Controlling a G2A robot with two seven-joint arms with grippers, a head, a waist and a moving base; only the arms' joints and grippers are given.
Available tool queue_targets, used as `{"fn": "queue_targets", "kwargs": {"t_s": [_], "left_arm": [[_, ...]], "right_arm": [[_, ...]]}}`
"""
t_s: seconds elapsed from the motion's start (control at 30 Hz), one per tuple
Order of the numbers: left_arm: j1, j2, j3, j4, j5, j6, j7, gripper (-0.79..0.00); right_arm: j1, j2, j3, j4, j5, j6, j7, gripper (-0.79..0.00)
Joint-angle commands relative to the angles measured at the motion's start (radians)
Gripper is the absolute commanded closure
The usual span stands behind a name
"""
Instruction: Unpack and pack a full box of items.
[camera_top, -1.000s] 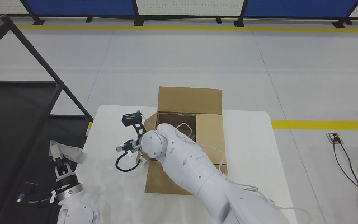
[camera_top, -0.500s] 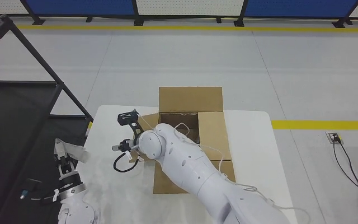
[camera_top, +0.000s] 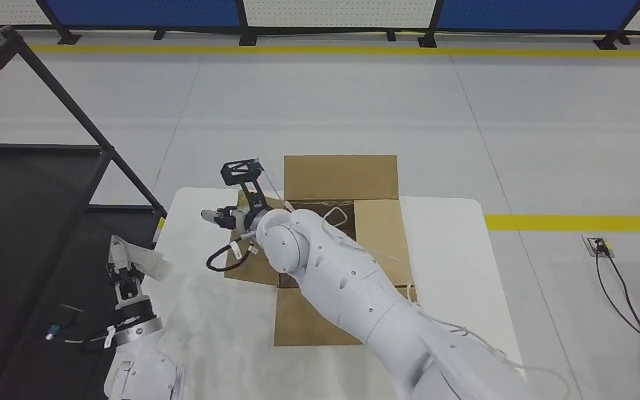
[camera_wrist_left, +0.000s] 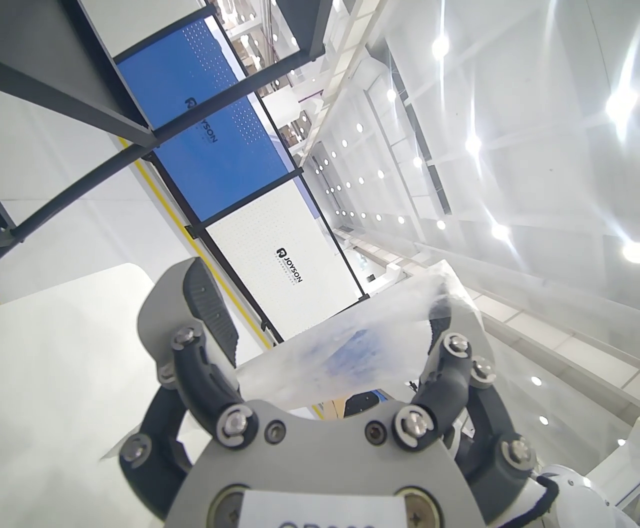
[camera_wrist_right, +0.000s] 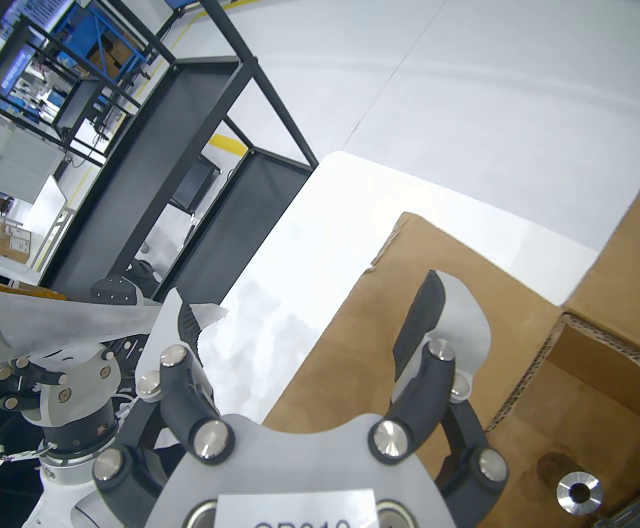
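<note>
With the left tool (camera_wrist_left: 320, 295), well left of the box (camera_top: 340, 180), spread wide and a bag (camera_wrist_left: 350, 345) merely lodged across it, keep well above the counter (camera_top: 200, 330), while the right tool (camera_wrist_right: 307, 300), wide open and empty above the box's left flap (camera_wrist_right: 400, 240), rises and turns.

The cardboard box (camera_top: 340, 178) is plain brown, and the table (camera_top: 200, 320) is white. The left gripper (camera_wrist_left: 320, 300) is pale grey metal with black ribbed pads (camera_wrist_left: 210, 310). The plastic bag (camera_wrist_left: 370, 330) is cloudy, translucent white with a blue blotch in its middle. The right gripper (camera_wrist_right: 306, 290) has the same grey and black. The floor (camera_top: 500, 110) is light grey, marked with yellow lines (camera_top: 560, 222). The wall panels alternate: blue panels (camera_top: 140, 12) and white dotted panels (camera_top: 330, 10). The shelf rack (camera_top: 50, 230) is black.
</note>
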Motion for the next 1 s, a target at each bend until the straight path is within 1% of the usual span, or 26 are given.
{"fn": "queue_targets", "kwargs": {"t_s": [0.0, 0.07, 0.13, 0.2, 0.27, 0.37, 0.4, 0.47, 0.53, 0.6, 0.87, 0.93, 0.97], "left_arm": [[-0.01, 0.0, 0.002, 0.002, 0.001, 0.004, -0.003, -0.785], [-0.02, 0.0, 0.007, 0.006, 0.006, 0.007, -0.006, -0.785], [-0.029, 0.0, 0.013, 0.009, 0.014, 0.01, -0.007, -0.785], [-0.036, -0.001, 0.019, 0.013, 0.022, 0.013, -0.008, -0.785], [-0.041, -0.001, 0.022, 0.014, 0.026, 0.016, -0.007, -0.785], [-0.047, -0.001, 0.026, 0.015, 0.032, 0.019, -0.007, -0.785], [-0.049, -0.001, 0.027, 0.015, 0.033, 0.021, -0.008, -0.785], [-0.051, -0.001, 0.03, 0.015, 0.038, 0.025, -0.008, -0.785], [-0.053, -0.001, 0.033, 0.015, 0.043, 0.029, -0.008, -0.785], [-0.056, -0.001, 0.035, 0.016, 0.046, 0.031, -0.008, -0.785], [-0.066, -0.002, 0.048, 0.027, 0.055, 0.036, -0.015, -0.785], [-0.067, -0.002, 0.052, 0.028, 0.06, 0.038, -0.019, -0.785], [-0.067, -0.002, 0.053, 0.027, 0.065, 0.038, -0.019, -0.785]], "right_arm": [[-0.034, 0.033, 0.028, -0.064, -0.023, 0.014, -0.035, -0.785], [-0.078, 0.071, 0.061, -0.146, -0.052, 0.029, -0.05, -0.785], [-0.132, 0.117, 0.104, -0.261, -0.083, 0.009, -0.011, -0.785], [-0.2, 0.173, 0.17, -0.398, -0.134, 0.007, 0.03, -0.785], [-0.3, 0.232, 0.25, -0.581, -0.204, 0.018, 0.089, -0.785], [-0.492, 0.311, 0.388, -0.898, -0.34, 0.071, 0.202, -0.785], [-0.557, 0.331, 0.428, -0.997, -0.38, 0.083, 0.244, -0.785], [-0.667, 0.36, 0.496, -1.151, -0.444, 0.101, 0.313, -0.785], [-0.742, 0.379, 0.547, -1.247, -0.457, 0.091, 0.39, -0.785], [-0.781, 0.386, 0.588, -1.295, -0.434, 0.097, 0.392, -0.785], [-0.787, 0.386, 0.588, -1.285, -0.429, 0.091, 0.39, -0.785], [-0.779, 0.386, 0.584, -1.254, -0.455, 0.104, 0.379, -0.785], [-0.766, 0.386, 0.569, -1.248, -0.492, 0.114, 0.387, -0.785]]}}
